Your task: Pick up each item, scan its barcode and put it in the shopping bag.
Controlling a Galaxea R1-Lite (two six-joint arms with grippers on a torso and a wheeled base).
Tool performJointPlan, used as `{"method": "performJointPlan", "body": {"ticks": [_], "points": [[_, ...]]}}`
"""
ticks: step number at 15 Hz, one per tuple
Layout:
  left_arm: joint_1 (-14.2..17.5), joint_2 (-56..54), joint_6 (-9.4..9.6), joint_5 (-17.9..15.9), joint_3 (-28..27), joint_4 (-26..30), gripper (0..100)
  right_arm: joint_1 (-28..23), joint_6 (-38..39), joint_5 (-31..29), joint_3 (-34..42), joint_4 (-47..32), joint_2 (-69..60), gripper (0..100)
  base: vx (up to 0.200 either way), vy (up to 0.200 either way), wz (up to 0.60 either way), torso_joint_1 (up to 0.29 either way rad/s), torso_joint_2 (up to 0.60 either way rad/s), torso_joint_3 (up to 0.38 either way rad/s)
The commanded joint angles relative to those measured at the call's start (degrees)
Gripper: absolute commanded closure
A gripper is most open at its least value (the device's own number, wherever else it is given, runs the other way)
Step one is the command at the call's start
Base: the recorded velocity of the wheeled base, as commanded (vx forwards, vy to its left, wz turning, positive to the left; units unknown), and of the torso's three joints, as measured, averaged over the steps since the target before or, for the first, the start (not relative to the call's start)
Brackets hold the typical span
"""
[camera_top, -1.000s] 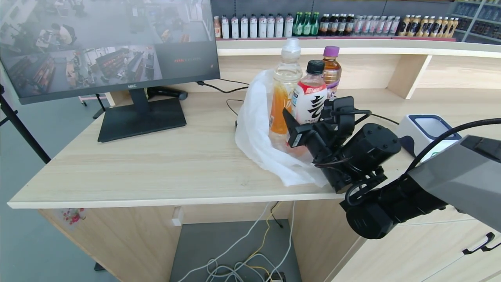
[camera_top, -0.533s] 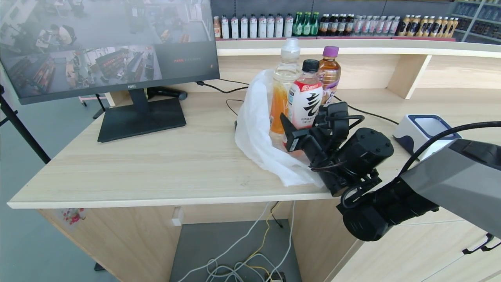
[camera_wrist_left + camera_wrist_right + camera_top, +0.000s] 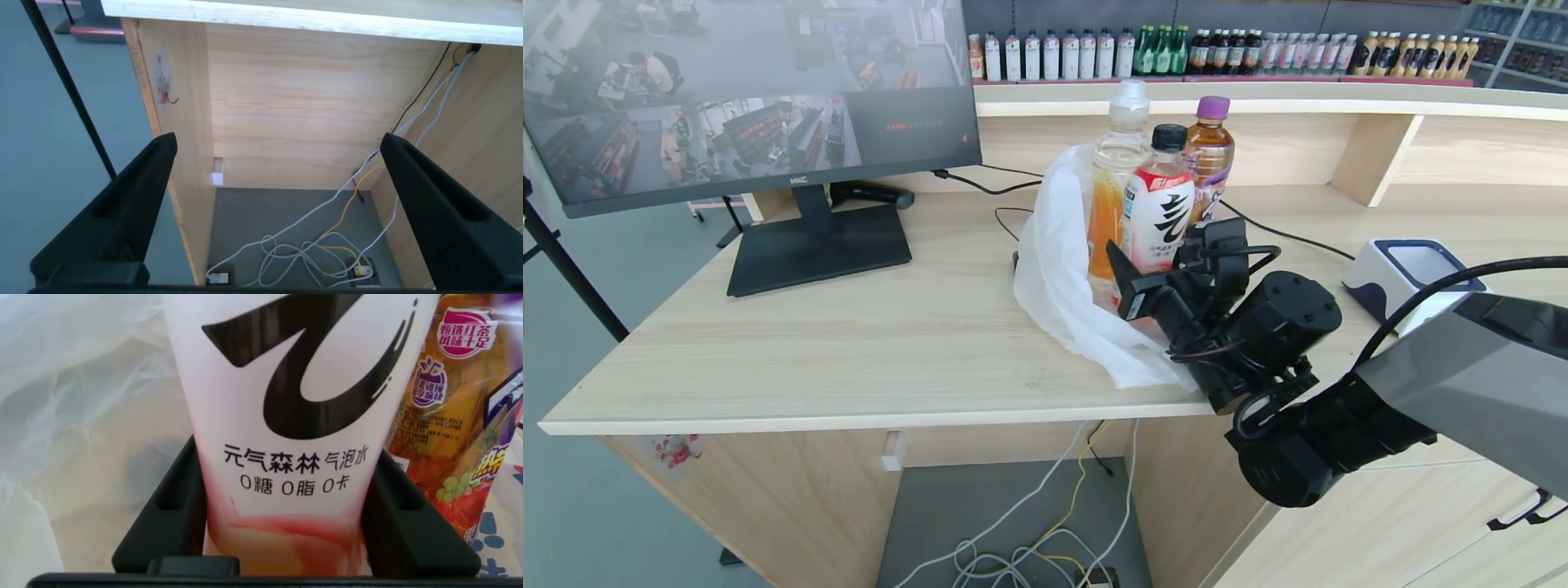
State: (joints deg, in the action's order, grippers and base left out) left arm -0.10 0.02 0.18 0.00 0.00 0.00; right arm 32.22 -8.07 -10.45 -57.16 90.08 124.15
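My right gripper (image 3: 1161,273) has its fingers pinching the black-capped bottle (image 3: 1161,204) low on its body, holding it upright at the open mouth of the white shopping bag (image 3: 1058,269). There it is crowded by 2 others: an orange drink bottle (image 3: 1112,171) just beside it and a purple-capped bottle (image 3: 1211,151) behind. The scanner (image 3: 1409,273) sits on the surface (image 3: 849,343) to the right and a monitor (image 3: 743,98) well to the left, while my left gripper (image 3: 278,147) hangs below the surface edge, fingers spread wide, facing the cabinet and loose cables (image 3: 327,245).
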Motion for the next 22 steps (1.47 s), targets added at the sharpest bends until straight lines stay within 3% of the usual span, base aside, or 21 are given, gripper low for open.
{"method": "performJointPlan", "body": {"ticks": [1, 14, 15, 22], "points": [[0.01, -0.02, -0.01, 0.00, 0.00, 0.00, 0, 0.04, -0.02, -0.01, 0.12, -0.08, 0.13, 100, 0.000, 0.000, 0.00, 0.000, 0.00, 0.000], [0.01, -0.02, -0.01, 0.00, 0.00, 0.00, 0, 0.12, 1.30, -0.28, -0.67, -0.08, 0.30, 100, 0.000, 0.000, 0.00, 0.000, 0.00, 0.000], [0.01, -0.02, -0.01, 0.00, 0.00, 0.00, 0, 0.12, 1.30, -0.45, -1.90, -0.08, 0.30, 0, 0.000, 0.000, 0.00, 0.000, 0.00, 0.000], [0.01, -0.02, -0.01, 0.00, 0.00, 0.00, 0, 1.62, 1.65, -0.63, 1.44, -0.08, -2.07, 0, 0.000, 0.000, 0.00, 0.000, 0.00, 0.000]]}}
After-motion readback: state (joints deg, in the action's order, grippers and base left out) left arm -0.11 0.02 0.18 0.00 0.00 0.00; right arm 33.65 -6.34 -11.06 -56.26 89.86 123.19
